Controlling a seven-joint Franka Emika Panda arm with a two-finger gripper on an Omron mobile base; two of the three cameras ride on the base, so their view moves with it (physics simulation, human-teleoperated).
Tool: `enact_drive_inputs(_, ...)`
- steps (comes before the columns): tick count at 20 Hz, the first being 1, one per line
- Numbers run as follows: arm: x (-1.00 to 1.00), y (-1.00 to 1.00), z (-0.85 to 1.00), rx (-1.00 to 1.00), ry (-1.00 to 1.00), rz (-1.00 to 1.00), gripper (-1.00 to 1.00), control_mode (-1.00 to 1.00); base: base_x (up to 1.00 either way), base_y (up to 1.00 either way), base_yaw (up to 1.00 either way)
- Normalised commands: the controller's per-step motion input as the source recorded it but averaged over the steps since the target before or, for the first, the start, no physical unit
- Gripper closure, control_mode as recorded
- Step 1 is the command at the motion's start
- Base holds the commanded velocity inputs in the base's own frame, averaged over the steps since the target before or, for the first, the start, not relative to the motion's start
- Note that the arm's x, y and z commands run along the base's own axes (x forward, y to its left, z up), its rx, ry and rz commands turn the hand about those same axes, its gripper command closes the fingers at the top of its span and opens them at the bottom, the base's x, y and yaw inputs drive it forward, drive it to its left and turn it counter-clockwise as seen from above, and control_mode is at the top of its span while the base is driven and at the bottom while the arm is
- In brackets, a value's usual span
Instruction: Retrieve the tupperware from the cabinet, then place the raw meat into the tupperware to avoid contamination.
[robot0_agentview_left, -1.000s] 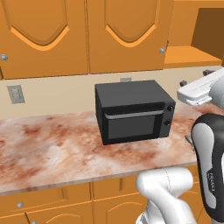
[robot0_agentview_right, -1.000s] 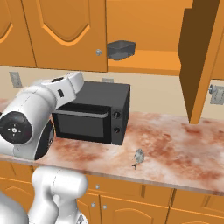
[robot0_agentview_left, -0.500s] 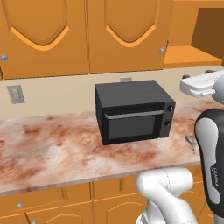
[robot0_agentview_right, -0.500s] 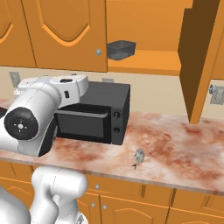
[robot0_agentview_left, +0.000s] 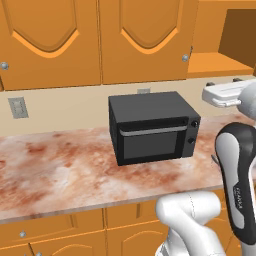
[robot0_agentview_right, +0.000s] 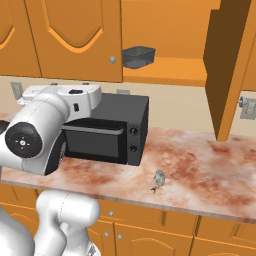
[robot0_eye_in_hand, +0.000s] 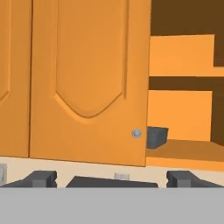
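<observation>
Barely started tbh. Cabinet (robot0_agentview_right: 220, 75) already open, tupperware (robot0_agentview_right: 138, 56) sitting on its shelf, upper middle of frame. Pincer (robot0_eye_in_hand: 111, 179) spread wide, empty, well short of it. Meat (robot0_agentview_right: 158, 180) waiting on desk (robot0_agentview_right: 210, 175).

My arm rises from the base, elbow bent, forearm reaching level and forward. My gripper (robot0_eye_in_hand: 112, 178) points straight ahead — fingers (robot0_eye_in_hand: 41, 178) spread wide, nothing between them. The white hand (robot0_agentview_right: 75, 95) sits flat at the end of the wrist.
</observation>
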Motion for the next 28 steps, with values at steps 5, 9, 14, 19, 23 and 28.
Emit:
enact_drive_inputs(5,0.02,0.0,-0.01,0.01,-0.07,-0.07,-1.0,-1.0,0.0,0.0,0.0)
enact_drive_inputs(9,0.0,0.0,0.04,0.01,-0.05,-0.08,-1.0,-1.0,0.0,0.0,0.0)
enact_drive_inputs(14,0.0,0.0,0.09,0.0,-0.02,-0.08,-1.0,-1.0,0.0,0.0,0.0)
enact_drive_inputs(19,0.01,0.0,0.11,0.0,0.0,-0.07,-1.0,-1.0,0.0,0.0,0.0)
enact_drive_inputs(23,0.07,0.0,0.06,0.0,0.0,-0.03,-1.0,-1.0,0.0,0.0,0.0)
enact_drive_inputs(28,0.14,0.0,0.02,0.0,0.0,0.0,-1.0,-1.0,0.0,0.0,0.0)
